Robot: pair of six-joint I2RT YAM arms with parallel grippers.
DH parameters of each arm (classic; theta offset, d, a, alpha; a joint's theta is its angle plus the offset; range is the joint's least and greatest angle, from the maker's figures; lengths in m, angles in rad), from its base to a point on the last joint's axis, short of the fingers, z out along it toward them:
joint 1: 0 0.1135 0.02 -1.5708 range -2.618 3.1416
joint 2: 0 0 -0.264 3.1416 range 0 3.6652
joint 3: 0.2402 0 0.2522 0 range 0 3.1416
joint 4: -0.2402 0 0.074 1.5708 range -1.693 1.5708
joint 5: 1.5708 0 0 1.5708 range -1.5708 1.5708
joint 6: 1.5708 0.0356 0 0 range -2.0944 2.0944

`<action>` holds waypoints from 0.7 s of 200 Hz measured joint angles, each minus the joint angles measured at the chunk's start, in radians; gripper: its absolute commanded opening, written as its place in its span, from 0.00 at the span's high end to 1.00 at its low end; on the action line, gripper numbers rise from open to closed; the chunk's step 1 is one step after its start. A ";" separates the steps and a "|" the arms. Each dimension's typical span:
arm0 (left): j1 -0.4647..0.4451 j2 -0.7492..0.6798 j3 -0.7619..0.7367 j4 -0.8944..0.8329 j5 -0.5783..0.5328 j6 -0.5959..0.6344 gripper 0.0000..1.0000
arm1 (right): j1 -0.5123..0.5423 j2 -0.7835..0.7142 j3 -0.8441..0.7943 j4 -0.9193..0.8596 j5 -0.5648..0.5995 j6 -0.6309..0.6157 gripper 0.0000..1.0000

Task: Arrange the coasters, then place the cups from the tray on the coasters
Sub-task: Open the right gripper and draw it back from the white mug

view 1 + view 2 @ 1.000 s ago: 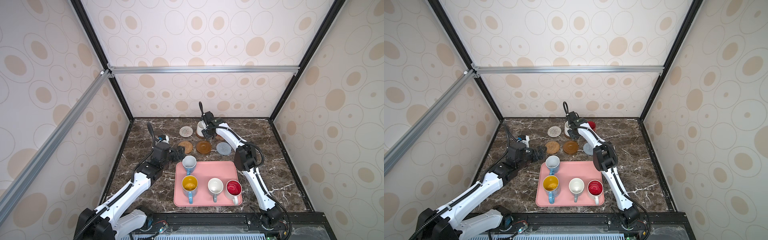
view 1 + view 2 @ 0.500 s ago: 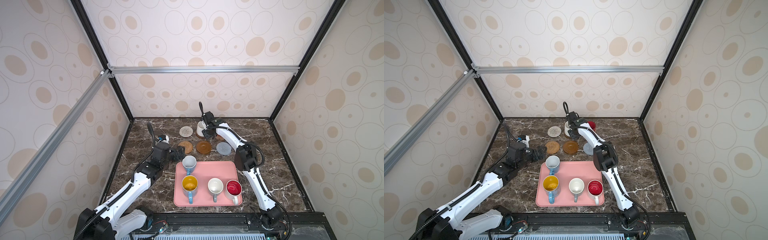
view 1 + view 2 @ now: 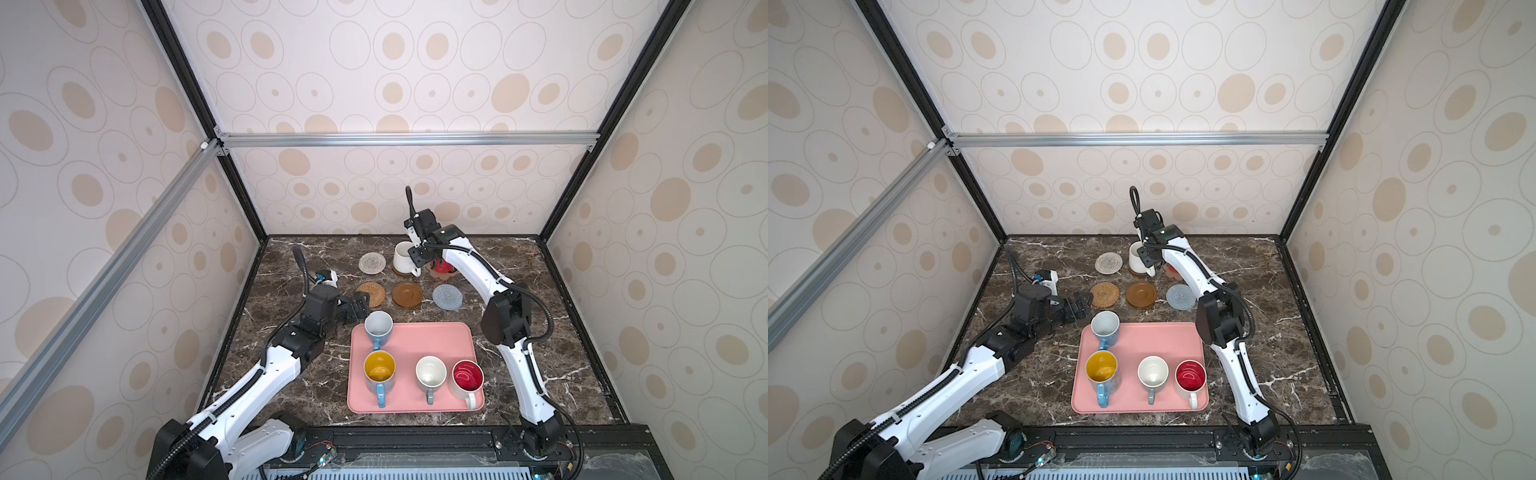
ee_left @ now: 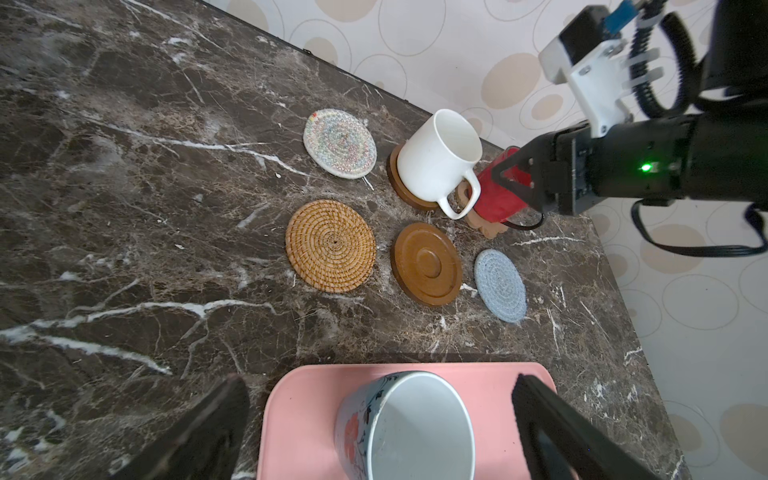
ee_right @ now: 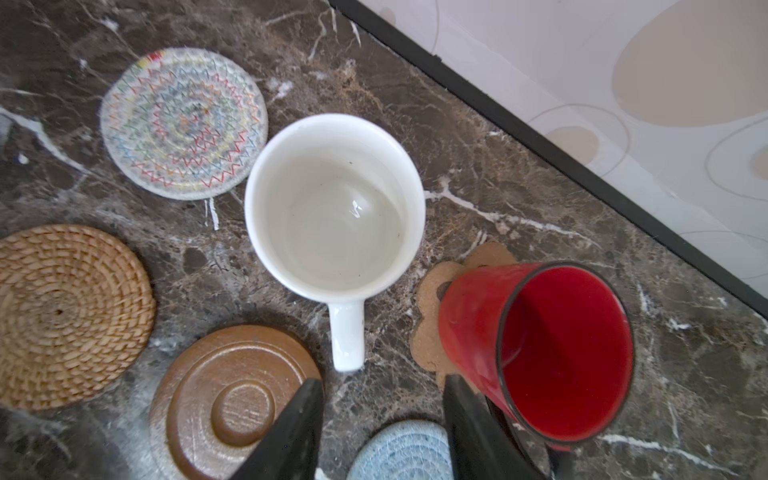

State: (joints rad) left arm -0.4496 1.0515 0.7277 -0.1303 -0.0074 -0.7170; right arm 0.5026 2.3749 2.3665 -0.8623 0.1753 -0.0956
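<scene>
1. Cups not yet moved stand upright on the pink tray (image 3: 434,338), nearest the front. The blue-and-yellow mug (image 3: 379,370), plain white mug (image 3: 431,370) and red-lined white mug (image 3: 467,376) are glossy ceramic, handles toward the front edge.
2. At the tray's far left corner is the blue mug with white inside (image 3: 378,325). The left gripper (image 4: 380,386) hovers above and beside it with fingers spread wide and touching nothing, probably lined up for the next pick.
3. Beyond the tray, on the dark marbled bench (image 3: 291,257), lie three bare coasters, spaced so that mugs should not knock. They are the coiled rattan coaster (image 3: 371,294), a ridged brown disc (image 3: 407,294) and the knitted-looking blue-grey coaster (image 3: 447,296).
4. Farthest back, the woven grey-white coaster (image 3: 372,263) is empty. The far white mug (image 3: 402,255) sits on the second brown disc (image 4: 409,195), and the red mug (image 5: 536,345) stands on the cork-like paw coaster (image 5: 432,336). The right gripper (image 5: 382,384) hovers at the far white mug's handle with fingers parted, the handle just past their tips, so it grips nothing.
</scene>
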 measured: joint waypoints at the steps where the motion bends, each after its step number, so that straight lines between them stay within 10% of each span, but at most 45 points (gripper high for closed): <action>1: 0.000 0.000 0.000 0.000 0.000 0.000 0.00 | 0.000 -0.003 -0.002 0.000 0.000 0.000 0.49; 140: -0.029 0.069 0.177 -0.260 0.028 0.059 0.02 | 0.000 -0.498 -0.523 0.039 0.024 0.036 0.49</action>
State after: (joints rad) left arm -0.4786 1.1206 0.9043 -0.3904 0.0208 -0.6579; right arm 0.5026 1.8767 1.8439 -0.8238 0.1997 -0.0593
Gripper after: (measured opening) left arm 0.983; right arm 0.514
